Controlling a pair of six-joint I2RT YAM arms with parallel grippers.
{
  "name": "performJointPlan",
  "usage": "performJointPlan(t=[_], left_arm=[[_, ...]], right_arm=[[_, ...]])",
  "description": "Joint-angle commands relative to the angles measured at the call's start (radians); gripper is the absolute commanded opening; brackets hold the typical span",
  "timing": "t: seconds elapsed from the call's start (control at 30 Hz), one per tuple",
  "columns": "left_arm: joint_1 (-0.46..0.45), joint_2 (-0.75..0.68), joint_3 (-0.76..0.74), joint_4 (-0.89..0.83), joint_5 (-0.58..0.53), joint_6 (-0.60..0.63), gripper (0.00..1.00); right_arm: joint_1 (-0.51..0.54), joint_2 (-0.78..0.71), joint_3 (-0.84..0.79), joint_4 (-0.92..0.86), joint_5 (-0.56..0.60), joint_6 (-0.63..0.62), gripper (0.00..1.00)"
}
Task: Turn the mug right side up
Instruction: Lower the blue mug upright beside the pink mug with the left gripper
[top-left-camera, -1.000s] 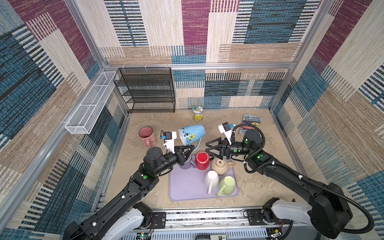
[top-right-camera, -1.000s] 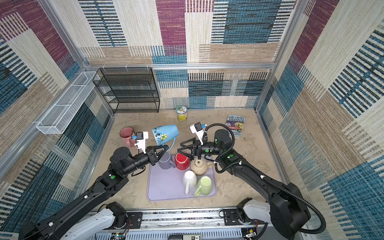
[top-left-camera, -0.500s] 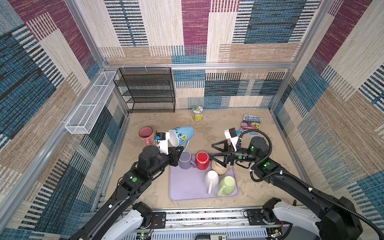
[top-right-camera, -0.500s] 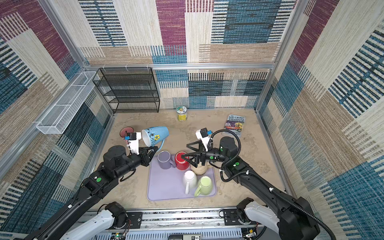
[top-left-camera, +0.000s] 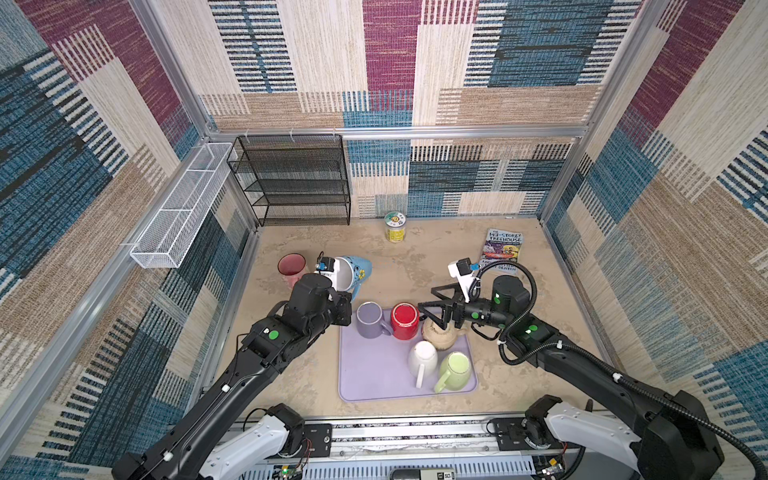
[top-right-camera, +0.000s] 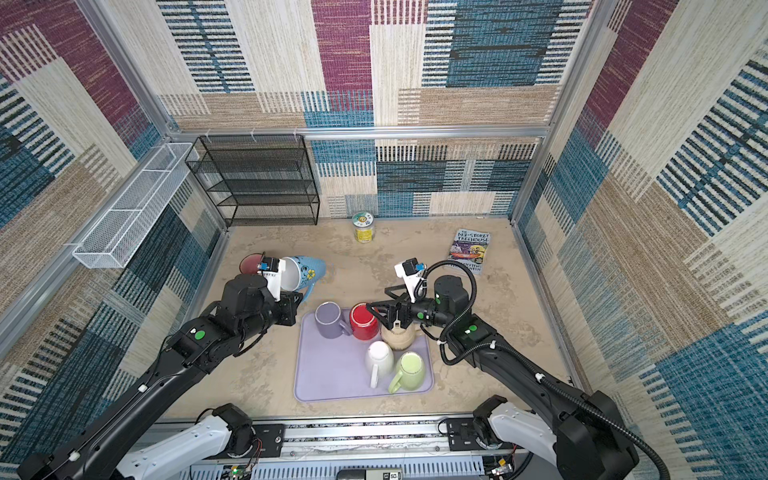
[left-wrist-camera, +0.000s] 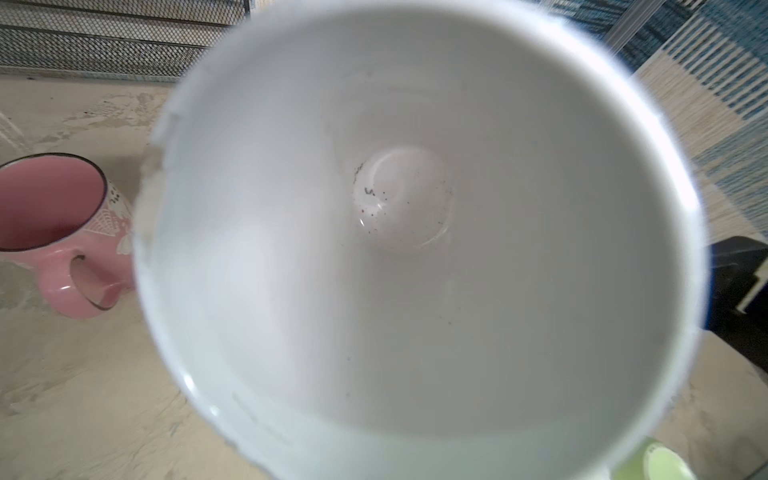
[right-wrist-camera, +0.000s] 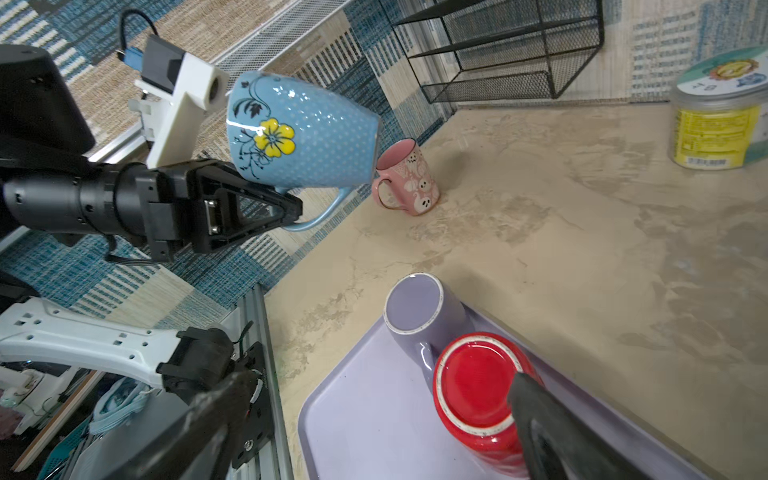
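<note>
A light blue mug with a yellow flower (top-left-camera: 355, 270) (top-right-camera: 307, 272) (right-wrist-camera: 299, 133) hangs in the air on its side. My left gripper (top-left-camera: 348, 300) (top-right-camera: 296, 300) (right-wrist-camera: 289, 212) is shut on its handle (right-wrist-camera: 326, 210). The mug's white inside (left-wrist-camera: 415, 249) fills the left wrist view and hides the jaws there. My right gripper (top-left-camera: 428, 302) (top-right-camera: 377, 302) (right-wrist-camera: 374, 409) stands open above and to the right of an upside-down red mug (top-left-camera: 405, 320) (top-right-camera: 365, 321) (right-wrist-camera: 473, 386) and holds nothing.
A lavender tray (top-left-camera: 374, 384) (top-right-camera: 332, 382) carries a purple mug (top-left-camera: 370, 319) bottom up, the red mug, a tan teapot (top-left-camera: 440, 336), a white mug (top-left-camera: 422, 359) and a green mug (top-left-camera: 455, 368). A pink mug (top-left-camera: 291, 265) (left-wrist-camera: 50, 232) stands upright at left. A jar (top-left-camera: 394, 226), book (top-left-camera: 503, 249) and black rack (top-left-camera: 299, 178) sit farther back.
My left gripper has carried the blue mug to the left and turned its mouth toward the wrist. The right gripper's jaws have opened wider and its arm has drawn back a little.
</note>
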Motion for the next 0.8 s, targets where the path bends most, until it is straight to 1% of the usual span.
performJointPlan(t=[0.0,0.27,0.47,0.63,0.77], left_arm=[[0.009,0.041,0.041,-0.036,-0.070,0.055,0.00],[0.061,0.177,0.105,-0.068,-0.071,0.115,0.00],[0.134,0.323,0.183,-0.131,-0.004,0.145,0.00],[0.175,0.421,0.217,-0.149,-0.059,0.171,0.00],[0.210,0.488,0.253,-0.154,-0.066,0.167,0.00]], right_arm=[[0.000,0.007,0.005,-0.026,0.060,-0.019,1.00],[0.000,0.014,-0.035,-0.036,0.156,-0.023,1.00],[0.001,0.050,-0.058,-0.029,0.216,-0.003,1.00],[0.000,0.050,-0.081,-0.011,0.269,0.016,1.00],[0.001,0.018,-0.087,-0.020,0.302,0.024,1.00]])
